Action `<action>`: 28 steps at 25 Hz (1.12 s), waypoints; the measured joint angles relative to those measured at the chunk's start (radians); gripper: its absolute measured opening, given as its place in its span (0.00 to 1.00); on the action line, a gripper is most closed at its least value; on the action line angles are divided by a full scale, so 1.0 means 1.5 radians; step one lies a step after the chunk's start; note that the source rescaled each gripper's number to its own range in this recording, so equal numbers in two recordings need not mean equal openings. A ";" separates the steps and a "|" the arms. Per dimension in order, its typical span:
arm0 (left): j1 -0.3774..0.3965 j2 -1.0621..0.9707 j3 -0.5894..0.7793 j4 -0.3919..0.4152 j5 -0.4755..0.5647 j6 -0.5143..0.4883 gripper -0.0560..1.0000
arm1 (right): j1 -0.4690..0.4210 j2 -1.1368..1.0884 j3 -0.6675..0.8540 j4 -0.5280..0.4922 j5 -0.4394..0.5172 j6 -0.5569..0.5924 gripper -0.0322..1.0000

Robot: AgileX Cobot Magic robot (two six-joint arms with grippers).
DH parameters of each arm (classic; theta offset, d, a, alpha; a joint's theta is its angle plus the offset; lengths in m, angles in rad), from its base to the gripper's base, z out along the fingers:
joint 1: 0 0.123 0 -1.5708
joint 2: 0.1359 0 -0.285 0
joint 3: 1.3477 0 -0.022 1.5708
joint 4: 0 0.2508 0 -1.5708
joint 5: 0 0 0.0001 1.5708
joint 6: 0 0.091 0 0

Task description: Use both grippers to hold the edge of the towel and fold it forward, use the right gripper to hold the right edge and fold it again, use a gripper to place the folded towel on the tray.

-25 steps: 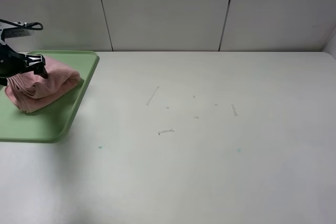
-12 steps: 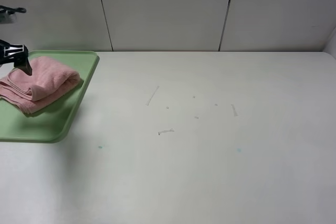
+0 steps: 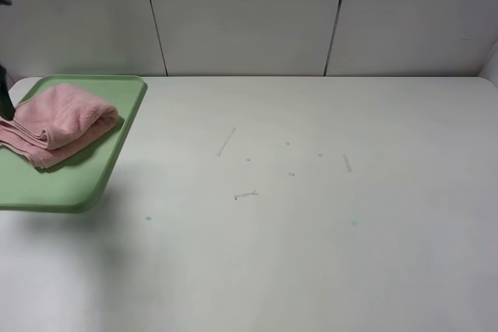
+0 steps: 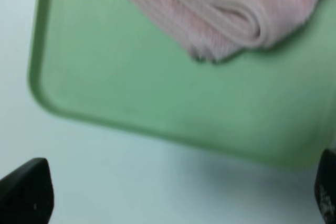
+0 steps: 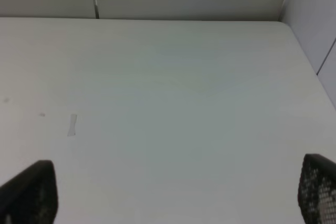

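The pink towel point(image 3: 58, 124) lies folded in a bundle on the pale-green tray point(image 3: 85, 184) at the far left of the table. In the left wrist view the towel point(image 4: 226, 9) lies on the tray point(image 4: 131, 87), with its stitched hem showing in the fold. My left gripper point(image 4: 176, 195) is open and empty, drawn back from the towel and over the table beside the tray's rim. Only a dark sliver of the left arm point(image 3: 4, 92) shows in the exterior view. My right gripper point(image 5: 173, 190) is open and empty over bare table, out of the exterior view.
The white table point(image 3: 311, 215) carries a few small scuffs and scraps point(image 3: 246, 194) near its middle. A panelled wall point(image 3: 249, 13) runs along the back. A side wall point(image 5: 315, 19) stands at the table's right end.
My left gripper let go of the towel and drew away to the left, almost out of the exterior view. The towel stayed in a folded bundle on the tray.
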 joint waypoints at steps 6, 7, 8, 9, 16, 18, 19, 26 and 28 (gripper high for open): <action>0.000 -0.084 0.000 -0.019 0.098 0.044 1.00 | 0.000 0.000 0.000 0.000 0.000 0.000 1.00; 0.000 -0.099 0.000 -0.026 0.111 0.059 1.00 | 0.000 0.000 0.000 0.000 0.000 0.000 1.00; 0.000 -0.112 0.000 -0.033 0.124 0.068 1.00 | 0.000 0.000 0.000 0.000 0.000 0.000 1.00; 0.000 -0.132 0.001 -0.043 0.139 0.076 1.00 | 0.000 0.000 0.000 0.000 0.000 0.000 1.00; 0.000 -0.282 0.078 -0.069 0.158 0.096 1.00 | 0.000 0.000 0.000 0.000 0.000 0.000 1.00; 0.000 -0.338 0.106 -0.077 0.163 0.096 1.00 | 0.000 0.000 0.000 0.000 0.000 0.000 1.00; 0.000 -0.362 0.114 -0.080 0.166 0.096 1.00 | 0.000 0.000 0.000 0.000 0.000 0.000 1.00; 0.000 -0.545 0.132 -0.084 0.195 0.101 1.00 | 0.000 0.000 0.000 0.000 0.000 0.000 1.00; 0.000 -0.590 0.133 -0.084 0.195 0.103 1.00 | 0.000 0.000 0.000 0.000 0.000 0.000 1.00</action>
